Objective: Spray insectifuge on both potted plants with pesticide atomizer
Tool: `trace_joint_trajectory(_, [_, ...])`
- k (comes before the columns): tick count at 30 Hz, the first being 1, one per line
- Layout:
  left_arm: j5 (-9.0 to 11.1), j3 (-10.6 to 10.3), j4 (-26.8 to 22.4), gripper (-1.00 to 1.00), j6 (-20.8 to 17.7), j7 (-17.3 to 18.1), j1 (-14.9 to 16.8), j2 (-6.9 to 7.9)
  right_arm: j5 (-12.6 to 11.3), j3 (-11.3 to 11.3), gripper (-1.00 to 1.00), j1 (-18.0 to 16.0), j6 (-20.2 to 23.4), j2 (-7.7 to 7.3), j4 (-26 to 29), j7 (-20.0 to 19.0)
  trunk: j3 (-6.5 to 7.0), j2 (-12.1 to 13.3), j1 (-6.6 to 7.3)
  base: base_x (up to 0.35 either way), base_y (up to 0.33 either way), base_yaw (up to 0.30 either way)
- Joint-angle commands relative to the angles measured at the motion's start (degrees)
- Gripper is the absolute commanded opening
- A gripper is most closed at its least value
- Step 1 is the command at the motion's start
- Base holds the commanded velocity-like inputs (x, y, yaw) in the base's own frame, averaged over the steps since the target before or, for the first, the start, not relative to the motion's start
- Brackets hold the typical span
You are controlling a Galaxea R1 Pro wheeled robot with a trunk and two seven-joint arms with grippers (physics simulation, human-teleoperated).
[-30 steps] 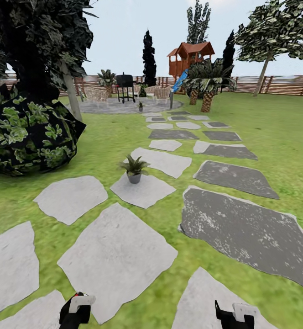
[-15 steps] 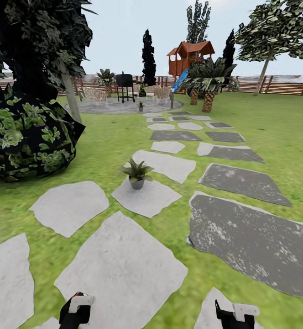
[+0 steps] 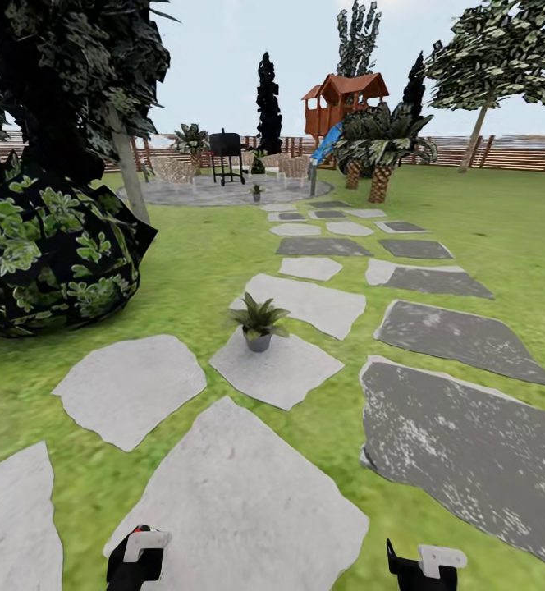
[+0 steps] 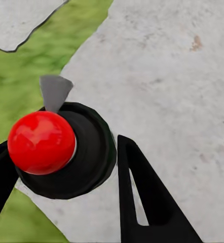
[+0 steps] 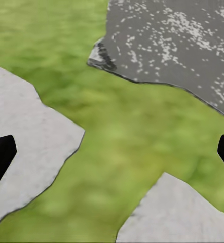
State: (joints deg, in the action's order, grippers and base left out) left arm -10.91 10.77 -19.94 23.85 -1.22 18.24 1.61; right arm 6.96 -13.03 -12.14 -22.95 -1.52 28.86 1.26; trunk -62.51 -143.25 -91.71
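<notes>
Two black fingers [image 4: 142,202] of the left gripper [image 4: 66,177] sit closed round the pesticide atomizer [image 4: 66,152], seen top-down: red cap, dark body, label hidden, no readable text. Right gripper [image 5: 112,152] spread wide, empty, tips cut off at frame edges, over lawn [image 5: 132,126] & stepping stones [image 5: 26,152]. One potted plant [image 3: 258,322] on a pale stone ahead; another [image 3: 257,192], tiny & hard to make out, by the patio [image 3: 190,194].

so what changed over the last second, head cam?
The view itself shifted: the robot rolled forward along the stepping stones, so the near potted plant, the bush and the stones sit closer and lower in the picture; none of them moved. Unchanged: the left pincer stays shut on the atomizer, and the right pincer stays open and empty.
</notes>
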Motion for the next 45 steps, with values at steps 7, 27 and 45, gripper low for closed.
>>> trace_joint_trajectory(7, [-0.6, 0.3, 0.1, -1.00, 0.2, -0.1, 0.0, -0.03, 0.6, -0.2, 1.00, 0.0, -0.2, 0.03, 0.0, 0.1, -0.05, 0.0, -0.02, 0.280, 0.217, 0.000])
trace_joint_trajectory(27, [-0.6, 0.3, 0.1, -1.00, 0.2, -0.1, 0.0, -0.03, 0.6, -0.2, 1.00, 0.0, -0.2, 0.03, 0.0, 0.1, -0.05, 0.0, -0.02, 0.282, 0.216, 0.000])
trace_joint_trajectory(45, [-0.6, 0.3, 0.1, -1.00, 0.2, -0.1, -0.2, -0.03, 0.6, -0.2, 1.00, 0.0, -0.2, 0.03, 0.1, 0.1, -0.04, 0.0, -0.02, 0.321, 0.081, -0.010])
